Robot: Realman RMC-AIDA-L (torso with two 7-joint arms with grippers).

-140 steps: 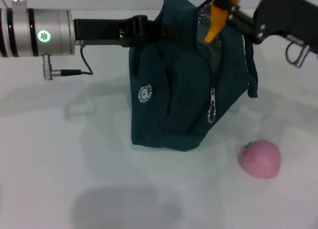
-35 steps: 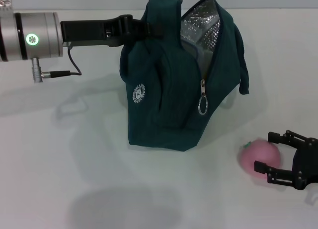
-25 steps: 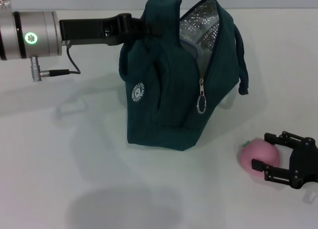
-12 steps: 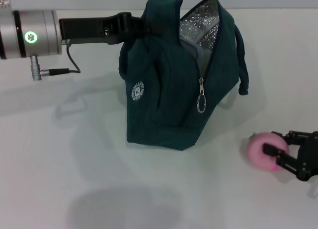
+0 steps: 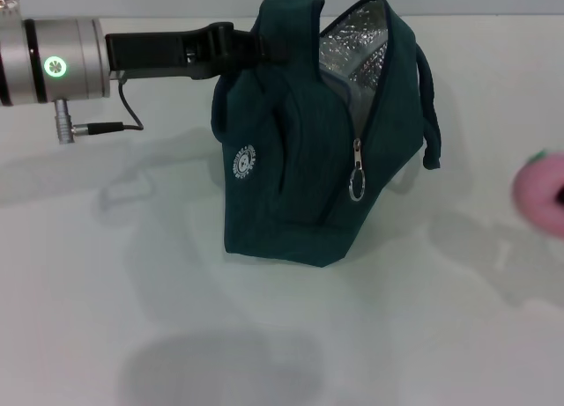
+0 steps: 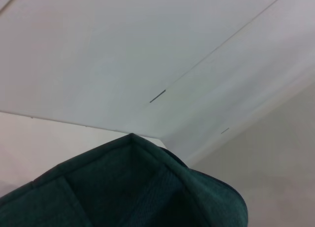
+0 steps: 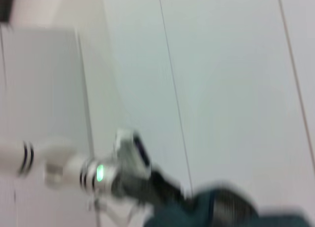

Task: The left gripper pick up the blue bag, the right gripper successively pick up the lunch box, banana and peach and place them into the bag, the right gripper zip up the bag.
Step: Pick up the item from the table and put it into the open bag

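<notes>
— Where is the left pincer (image 5: 251, 49)?
— It reaches in from the robot's left on a silver-wristed arm with a green light, clenched on the upper edge of the blue bag (image 5: 300, 177), and holds that side up.

— And the right pincer?
— Only a dark sliver shows at the right edge of the head view, against the peach (image 5: 541, 189). It is clenched on the peach.

— What is the peach doing?
— It is a pink, rounded blur at that edge with a green bit at its top, well apart from the bag and off to the bag's right.

— What is in the bag?
— Its mouth gapes open and shows crinkled silver foil lining (image 5: 352, 47). The contents cannot be made out.

— How is the bag made?
— It is dark teal fabric with a white round logo (image 5: 246, 160) on its side. A zipper runs down the front to a metal ring pull (image 5: 357, 187), and a loop handle (image 5: 429, 107) hangs over the far side.

— And the surface?
— The bag's base sits on a plain white desk (image 5: 176, 318). The left wrist view shows teal fabric (image 6: 128, 187) up close, with pale panelled walls beyond.
</notes>
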